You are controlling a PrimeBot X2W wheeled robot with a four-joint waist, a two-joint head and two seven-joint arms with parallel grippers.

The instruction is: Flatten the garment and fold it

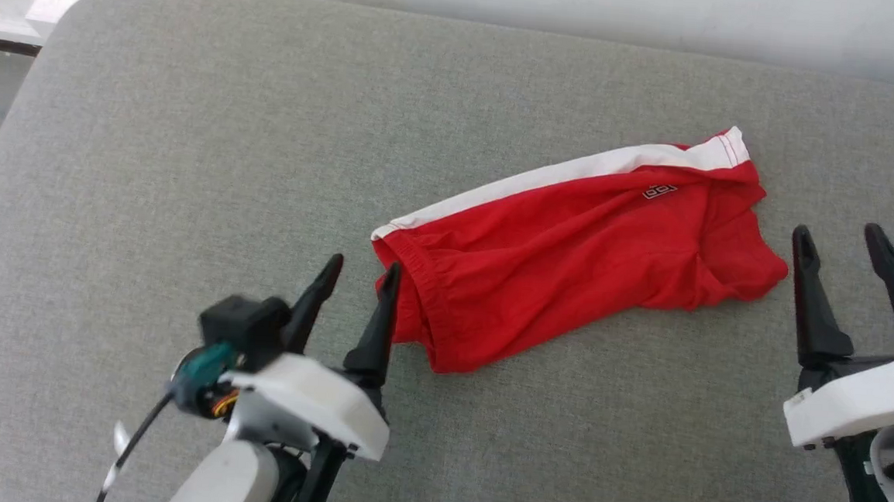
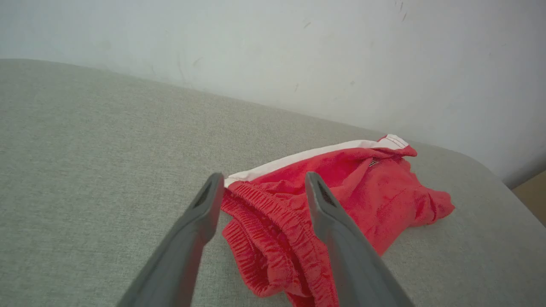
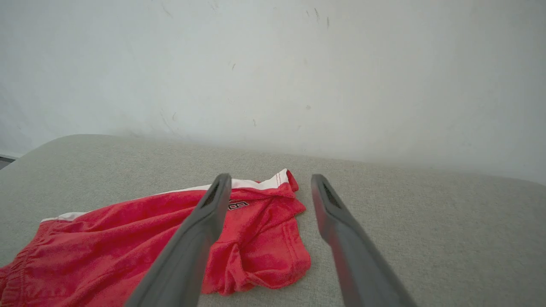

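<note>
Red garment point(image 1: 571, 247) lies crumpled between left gripper point(image 1: 365, 264) and right gripper point(image 1: 838, 229).

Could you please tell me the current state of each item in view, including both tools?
shorts: crumpled and doubled over, lying loose on the grey cushion, not yet flattened.
left tool: open, empty, at the waistband end; whether it touches the cloth is unclear.
right tool: open, empty, beside the leg end, apart from the cloth.
</note>
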